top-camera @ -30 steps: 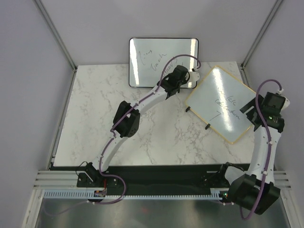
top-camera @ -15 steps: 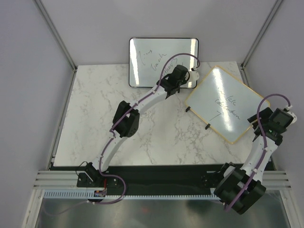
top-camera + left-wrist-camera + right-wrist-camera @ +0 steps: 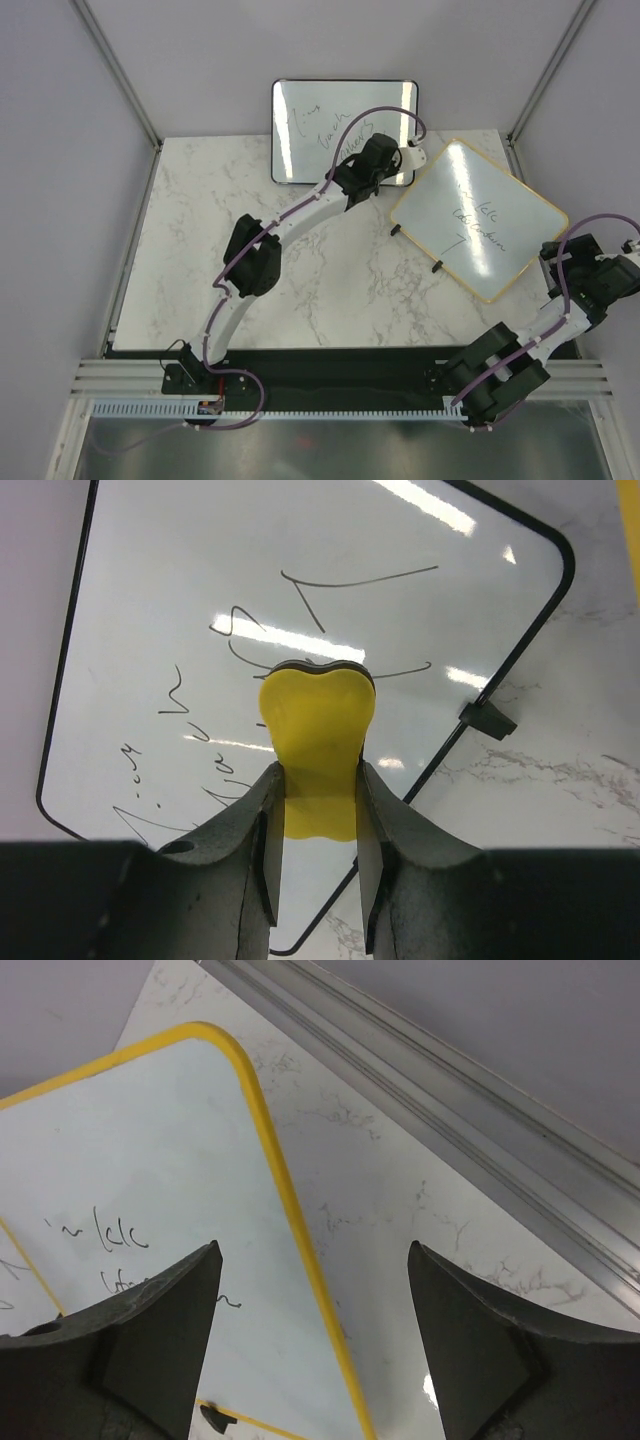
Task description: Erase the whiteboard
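The tan-framed whiteboard [image 3: 478, 218] lies tilted at the table's right, with black writing on it. In the right wrist view its frame looks yellow [image 3: 280, 1190]. My left gripper [image 3: 404, 160] is shut on a yellow eraser [image 3: 317, 725], which it holds over the lower right part of the black-framed whiteboard [image 3: 330, 120], just left of the tan board's far corner. My right gripper [image 3: 562, 262] is open and empty, off the tan board's near right edge. In its own view [image 3: 313, 1247] the board's right edge runs between its fingers.
The black-framed whiteboard [image 3: 180, 600], also with writing, sits at the back and overhangs the table's far edge; its black foot [image 3: 487, 720] shows. A metal corner rail [image 3: 470, 1090] runs along the table's right side, close to my right arm.
My right arm has swung outward to the right and back toward the near edge, off the tan board. My left gripper has risen a little with the eraser; its elbow has shifted slightly left.
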`<state>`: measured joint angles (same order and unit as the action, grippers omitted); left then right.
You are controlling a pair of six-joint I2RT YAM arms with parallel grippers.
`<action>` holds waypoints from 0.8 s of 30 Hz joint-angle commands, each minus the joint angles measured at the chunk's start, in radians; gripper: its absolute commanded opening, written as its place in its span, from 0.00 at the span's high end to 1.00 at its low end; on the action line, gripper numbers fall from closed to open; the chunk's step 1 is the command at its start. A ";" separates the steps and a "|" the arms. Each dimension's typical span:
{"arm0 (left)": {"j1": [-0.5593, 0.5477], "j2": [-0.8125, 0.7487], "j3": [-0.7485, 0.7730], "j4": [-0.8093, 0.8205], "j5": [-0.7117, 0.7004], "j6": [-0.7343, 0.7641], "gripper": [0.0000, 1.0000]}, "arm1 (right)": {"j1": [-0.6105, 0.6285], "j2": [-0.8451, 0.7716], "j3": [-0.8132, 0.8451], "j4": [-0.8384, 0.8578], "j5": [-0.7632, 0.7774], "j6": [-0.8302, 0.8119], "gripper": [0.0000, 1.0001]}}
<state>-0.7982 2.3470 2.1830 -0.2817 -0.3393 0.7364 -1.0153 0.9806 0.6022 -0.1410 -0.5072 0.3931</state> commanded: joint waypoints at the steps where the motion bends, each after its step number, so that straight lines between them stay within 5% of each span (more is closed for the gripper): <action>1: -0.025 -0.072 -0.009 0.044 -0.004 0.012 0.98 | -0.060 0.058 -0.025 0.189 -0.196 0.082 0.17; 4: -0.033 -0.080 -0.009 0.044 0.003 0.018 0.98 | -0.088 0.095 -0.087 0.356 -0.293 0.197 0.18; 10: -0.045 -0.083 -0.011 0.045 0.000 0.024 0.98 | -0.089 0.145 -0.101 0.389 -0.346 0.219 0.19; 13: -0.047 -0.077 -0.014 0.045 0.000 0.024 0.98 | -0.088 0.167 -0.097 0.437 -0.384 0.249 0.26; 16: -0.045 -0.074 -0.014 0.046 -0.001 0.026 0.98 | -0.088 0.193 -0.084 0.404 -0.384 0.225 0.38; 24: -0.049 -0.068 -0.005 0.049 -0.001 0.021 0.98 | -0.051 0.242 -0.018 0.268 -0.349 0.116 0.39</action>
<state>-0.8433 2.3329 2.1696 -0.2741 -0.3382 0.7380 -1.0679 1.2167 0.5411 0.1413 -0.8406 0.5644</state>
